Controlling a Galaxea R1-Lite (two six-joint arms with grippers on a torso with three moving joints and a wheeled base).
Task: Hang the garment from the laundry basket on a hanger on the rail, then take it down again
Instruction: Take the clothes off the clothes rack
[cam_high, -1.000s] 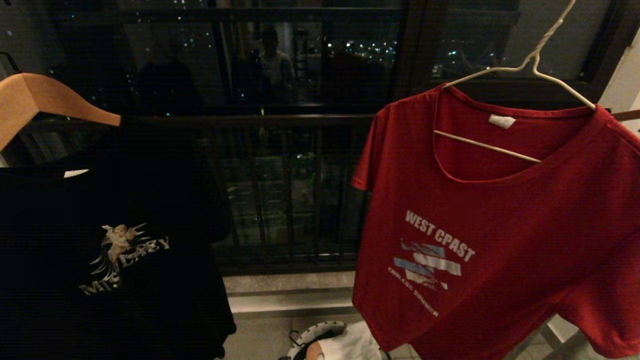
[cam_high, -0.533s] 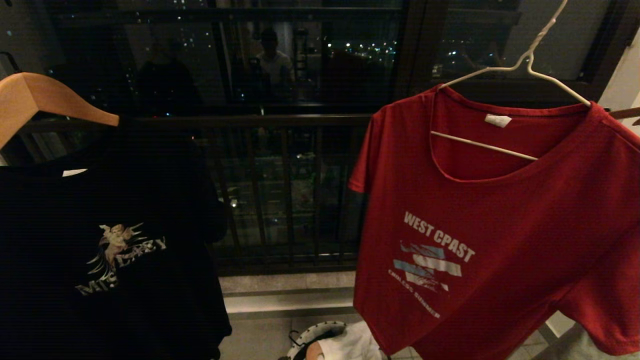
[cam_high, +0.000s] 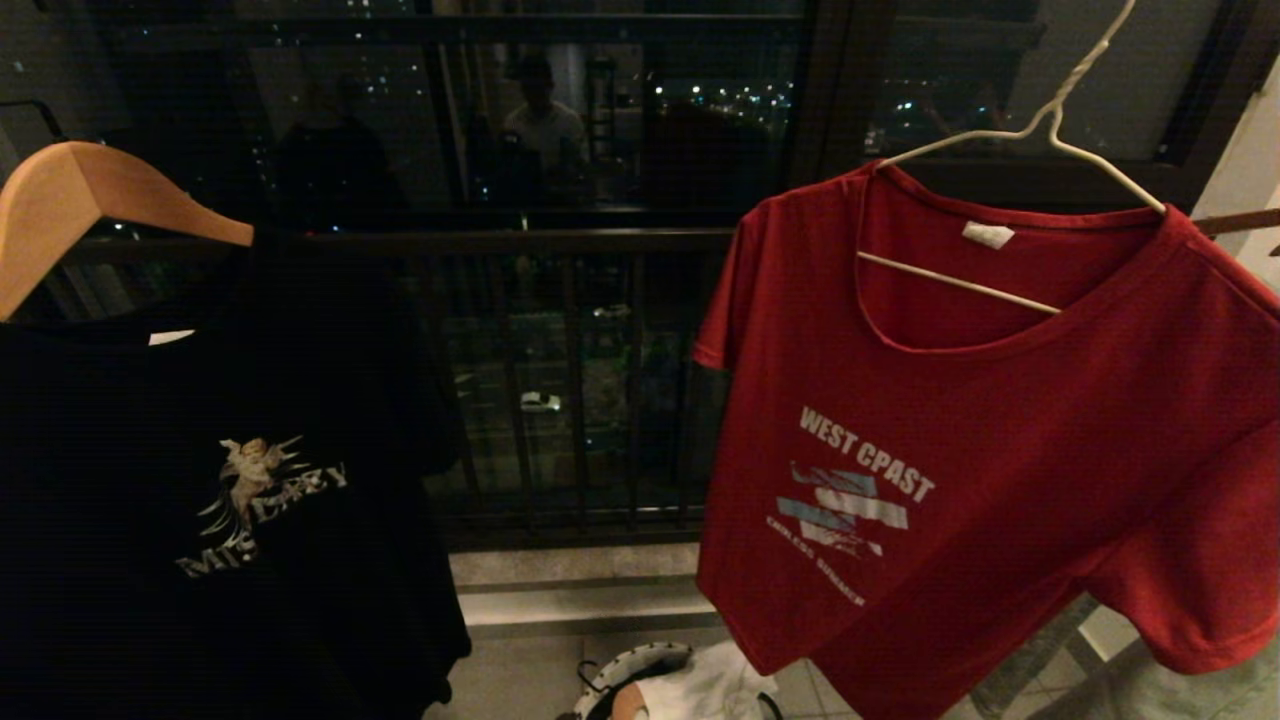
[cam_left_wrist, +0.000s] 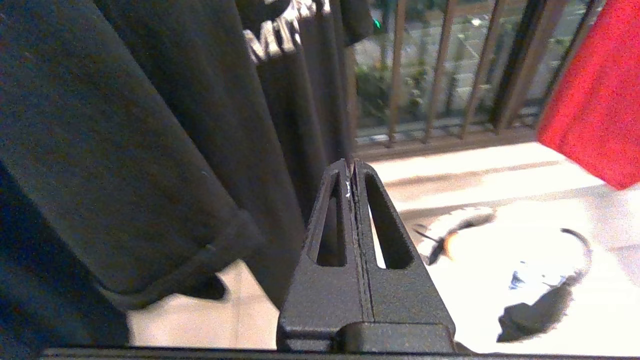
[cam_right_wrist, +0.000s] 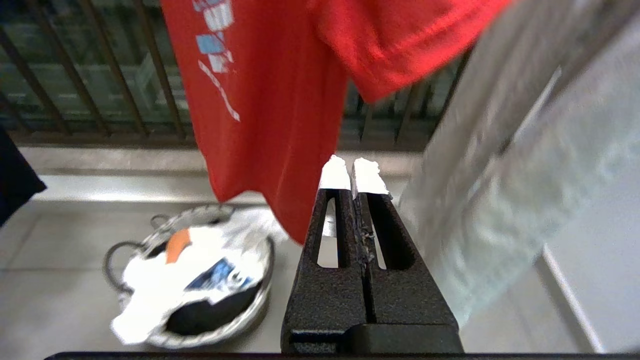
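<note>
The garment (cam_high: 980, 450), a red T-shirt with white chest print, hangs on the white wire hanger (cam_high: 1050, 125) at the right of the head view. On the floor below stands the laundry basket (cam_high: 635, 662). Neither gripper shows in the head view. My left gripper (cam_left_wrist: 350, 167) is shut and empty, low beside the black shirt, with the basket (cam_left_wrist: 462, 220) and the garment (cam_left_wrist: 595, 100) ahead of it. My right gripper (cam_right_wrist: 352, 172), white-tipped, is shut and empty just below the garment's hem (cam_right_wrist: 280, 100), apart from it. The basket (cam_right_wrist: 195, 216) lies off to its side.
A black T-shirt (cam_high: 220, 500) hangs on a thick wooden hanger (cam_high: 100, 190) at the left. A dark balcony railing (cam_high: 570, 400) runs behind both shirts. A white T-shirt (cam_right_wrist: 190, 270) fills the basket. Pale grey cloth (cam_right_wrist: 525, 175) hangs close beside my right gripper.
In the head view the red garment and its hanger have swung a little left and up. The black shirt has shifted slightly right.
</note>
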